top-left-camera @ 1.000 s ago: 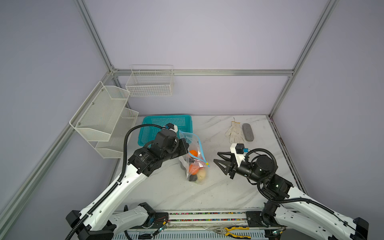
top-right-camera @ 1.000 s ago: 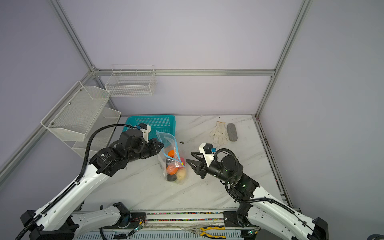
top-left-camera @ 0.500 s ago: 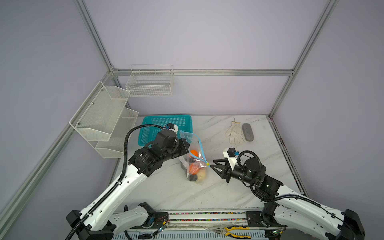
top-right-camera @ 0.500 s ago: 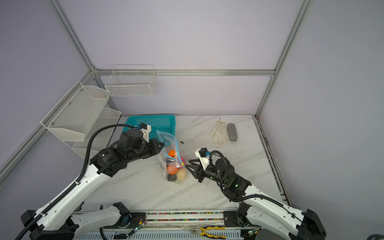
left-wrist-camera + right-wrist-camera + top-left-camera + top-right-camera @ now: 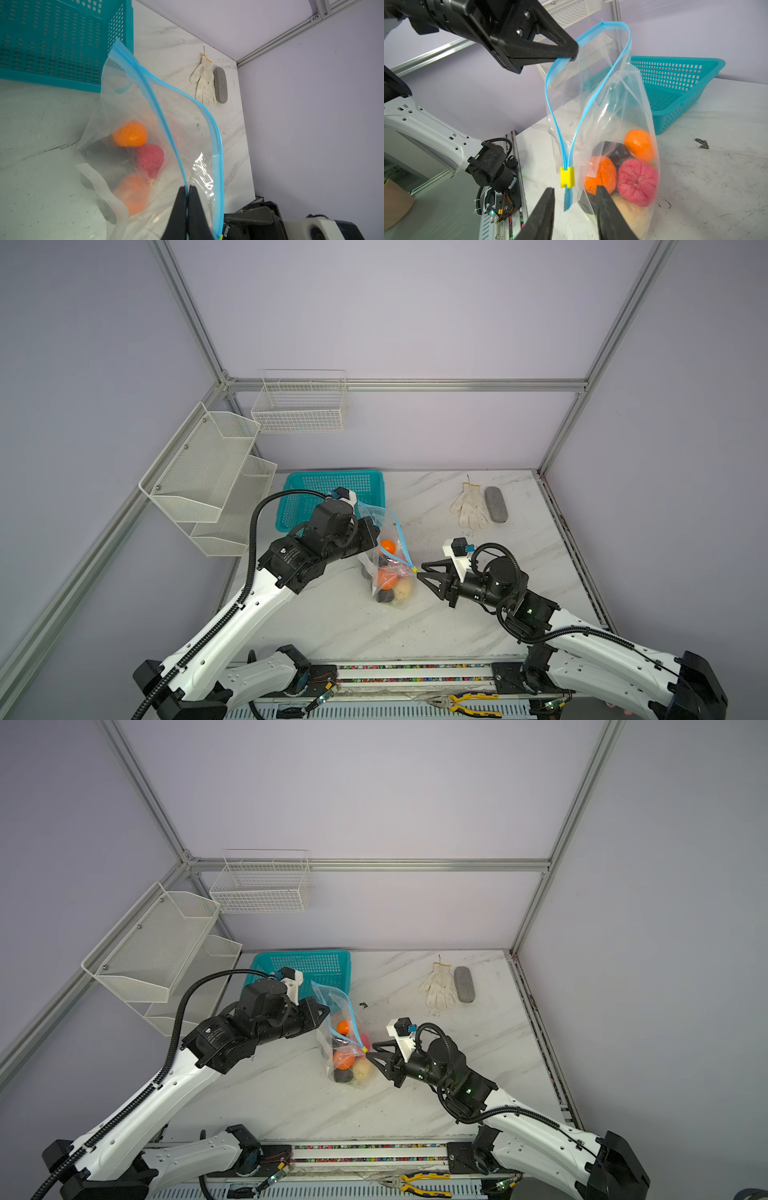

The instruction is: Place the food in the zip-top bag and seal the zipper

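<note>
The bag (image 5: 629, 116) stands up in the middle of the table (image 5: 332, 626). It is just in front of the blue-green basket (image 5: 332, 481), between the two arms. Its mouth points up. The zipper (image 5: 547, 93) is the long part. It slopes from high up by the basket down to the yellow tab (image 5: 567, 177). The mouth is open: the two blue strips are apart and join only at the tab.

The left gripper (image 5: 572, 57) has its fingers squeezed together on one strip, up high. The right gripper (image 5: 574, 193) has its fingers apart, one on each side of the strip's end, just past the tab.

The food (image 5: 636, 185) sits in the bottom of the bag. A white glove (image 5: 469, 506) and a grey block (image 5: 496, 504) lie side by side, well apart from the bag, far back on the right.
</note>
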Available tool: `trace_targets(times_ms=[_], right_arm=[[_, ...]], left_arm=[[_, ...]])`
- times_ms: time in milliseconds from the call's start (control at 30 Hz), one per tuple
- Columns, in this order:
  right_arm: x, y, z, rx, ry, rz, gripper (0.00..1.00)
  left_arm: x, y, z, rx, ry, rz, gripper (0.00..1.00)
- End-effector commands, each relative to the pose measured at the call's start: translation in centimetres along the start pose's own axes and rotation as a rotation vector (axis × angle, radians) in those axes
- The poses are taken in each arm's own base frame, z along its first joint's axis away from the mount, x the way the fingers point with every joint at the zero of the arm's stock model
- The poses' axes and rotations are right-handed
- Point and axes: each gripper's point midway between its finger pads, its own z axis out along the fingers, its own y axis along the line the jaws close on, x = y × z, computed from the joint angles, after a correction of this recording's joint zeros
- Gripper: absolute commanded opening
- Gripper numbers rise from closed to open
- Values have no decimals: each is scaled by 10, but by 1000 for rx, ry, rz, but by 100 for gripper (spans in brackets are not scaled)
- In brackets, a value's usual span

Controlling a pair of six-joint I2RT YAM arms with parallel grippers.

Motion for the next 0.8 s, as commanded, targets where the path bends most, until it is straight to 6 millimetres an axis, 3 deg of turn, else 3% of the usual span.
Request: trace_targets(times_ms=[0, 333, 767], right_arm=[[-10, 11, -5, -41, -43, -18, 37], [-1, 7, 8, -50, -18, -16, 29], [-5, 7, 7, -35, -11, -50, 5]], left_arm=[[-4, -4, 0, 38, -25, -10, 0], [-3, -5, -1, 41, -23, -14, 0], [-2, -5, -1, 44, -20, -17, 0]])
